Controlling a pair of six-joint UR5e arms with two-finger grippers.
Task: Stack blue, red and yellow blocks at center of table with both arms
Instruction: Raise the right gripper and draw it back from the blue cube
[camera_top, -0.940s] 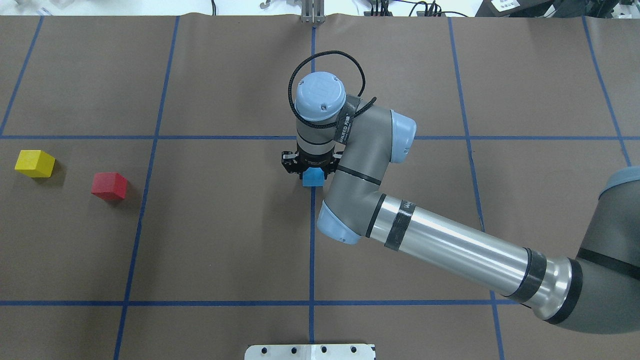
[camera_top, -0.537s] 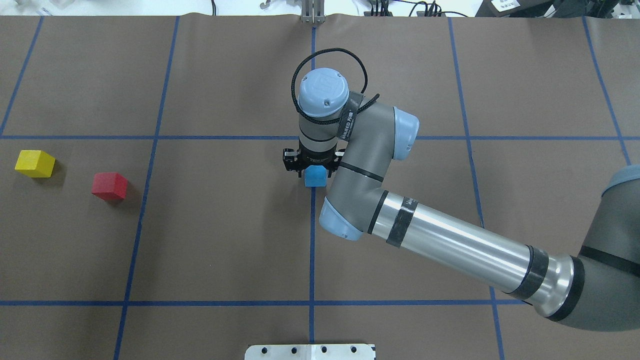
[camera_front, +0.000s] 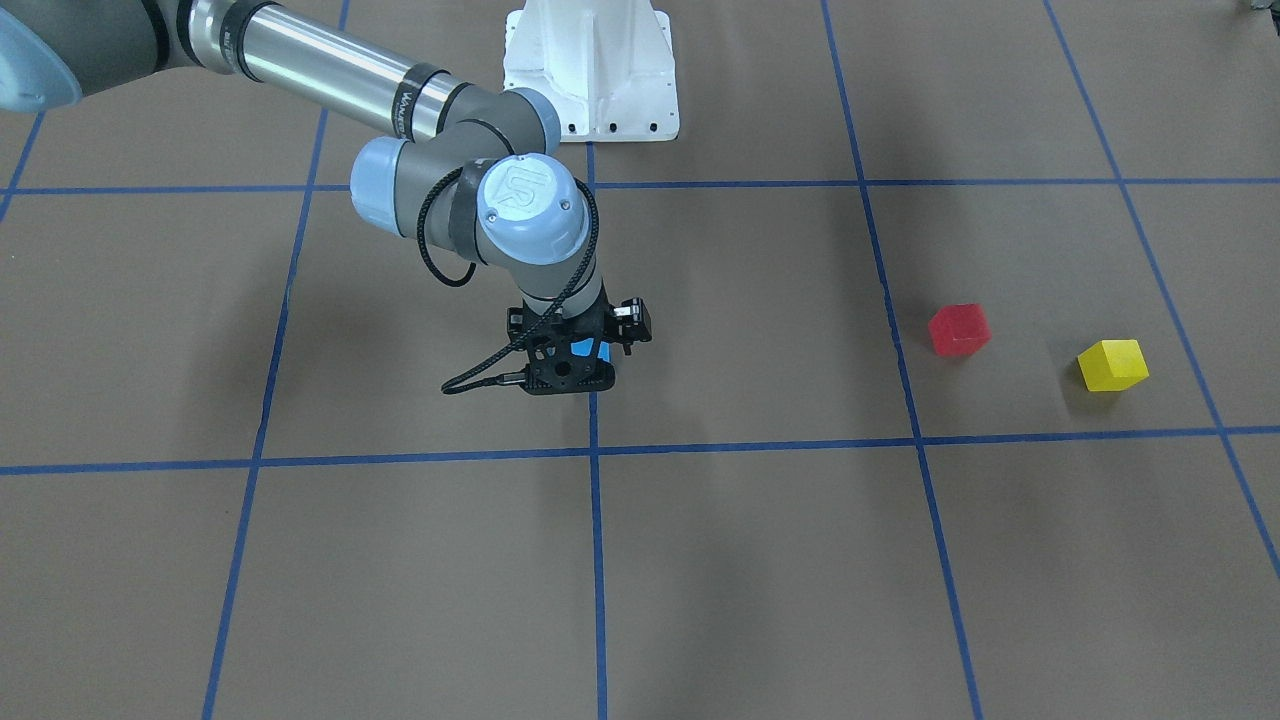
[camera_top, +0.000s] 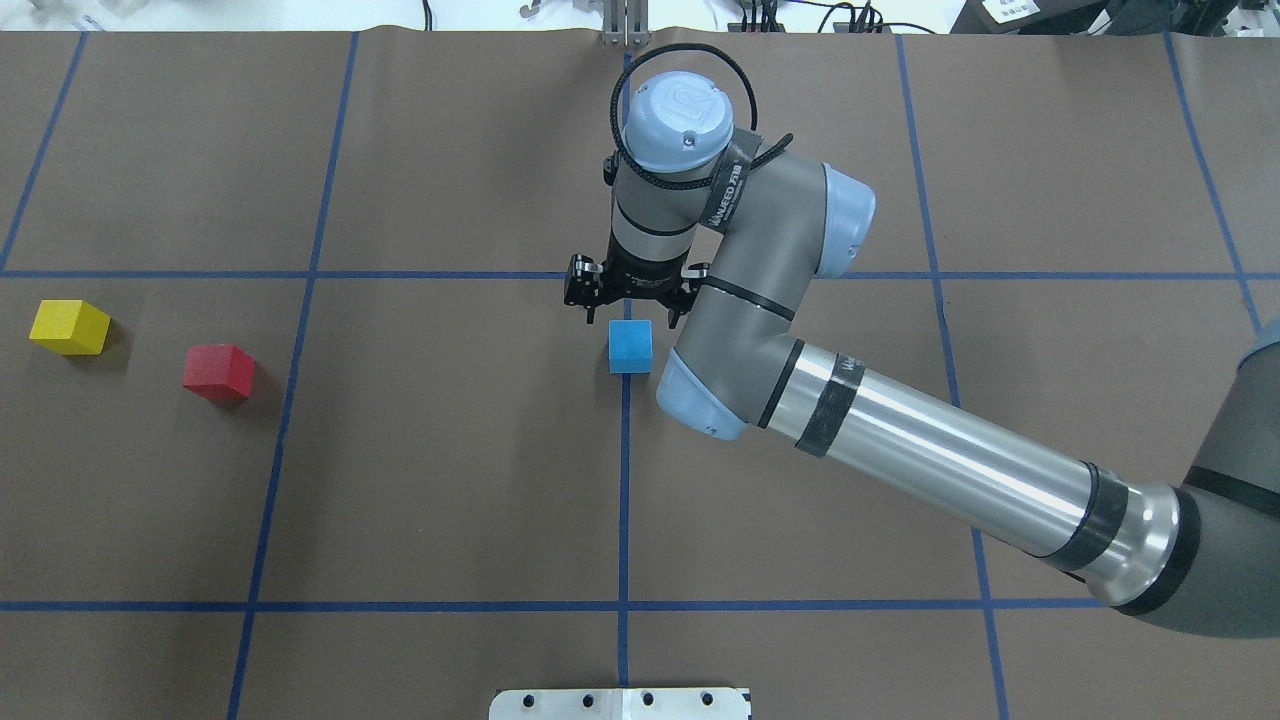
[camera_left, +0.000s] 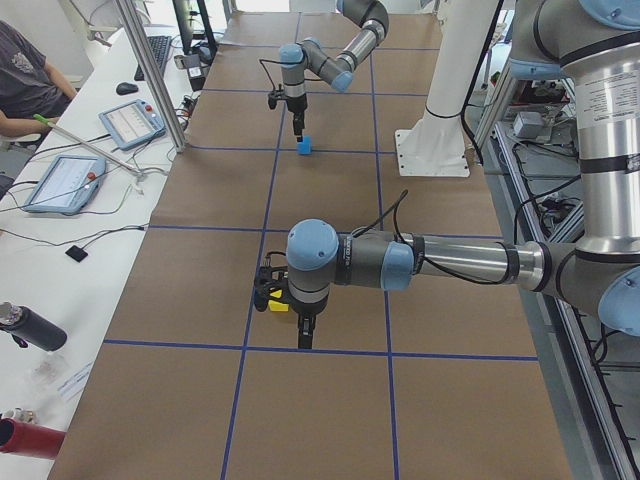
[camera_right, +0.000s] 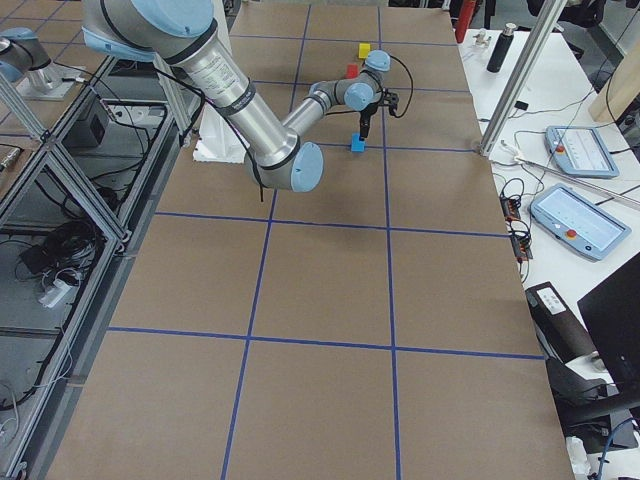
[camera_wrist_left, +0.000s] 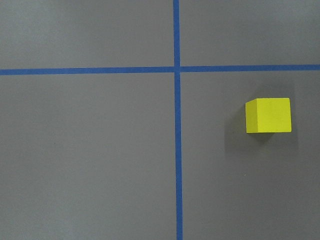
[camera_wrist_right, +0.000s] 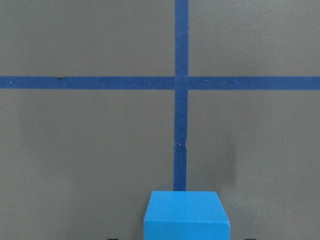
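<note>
Blue block (camera_top: 630, 347) lies free on the surface (camera_top: 450, 450), on the centre tape line. Right gripper (camera_top: 628, 313) above it, fingers spread wide, empty. Left gripper (camera_left: 304, 336) beside yellow block (camera_top: 70, 327) — finger state: cannot tell.

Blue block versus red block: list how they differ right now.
The blue block sits on the centre tape line, right by the open right gripper; the red block lies far toward the robot's left, beside the yellow block. Blue is squared to the grid; red is turned askew. Both are similar-sized cubes resting flat on the table.
</note>
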